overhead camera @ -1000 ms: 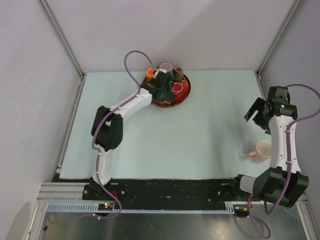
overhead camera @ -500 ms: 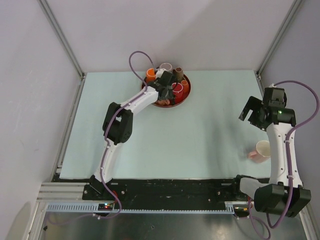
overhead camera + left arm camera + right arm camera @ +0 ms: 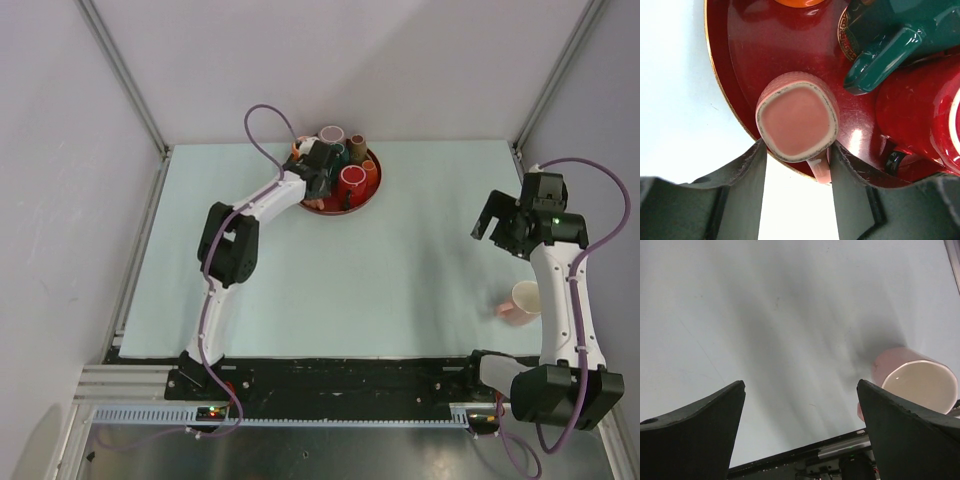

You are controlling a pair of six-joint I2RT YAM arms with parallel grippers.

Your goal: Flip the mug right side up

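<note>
An upside-down pink mug (image 3: 797,115) stands base-up on the near-left rim of the dark red tray (image 3: 740,75), its handle (image 3: 821,170) pointing toward the wrist. My left gripper (image 3: 796,147) straddles it, with a finger against each side of the mug. From above, the left gripper (image 3: 318,165) sits over the tray (image 3: 335,210) and hides this mug. My right gripper (image 3: 500,228) hangs open above the table at the right with nothing between its fingers (image 3: 700,425).
The tray also holds a red mug (image 3: 352,180), a teal mug (image 3: 890,40) and several other cups. A second pale pink mug (image 3: 524,300) stands mouth-up beside the right arm near the front edge, also in the right wrist view (image 3: 917,380).
The left gripper has closed in from wide open until its fingers meet the pink mug. The left arm has shifted slightly over the tray. The right gripper has drifted a little left and up.
</note>
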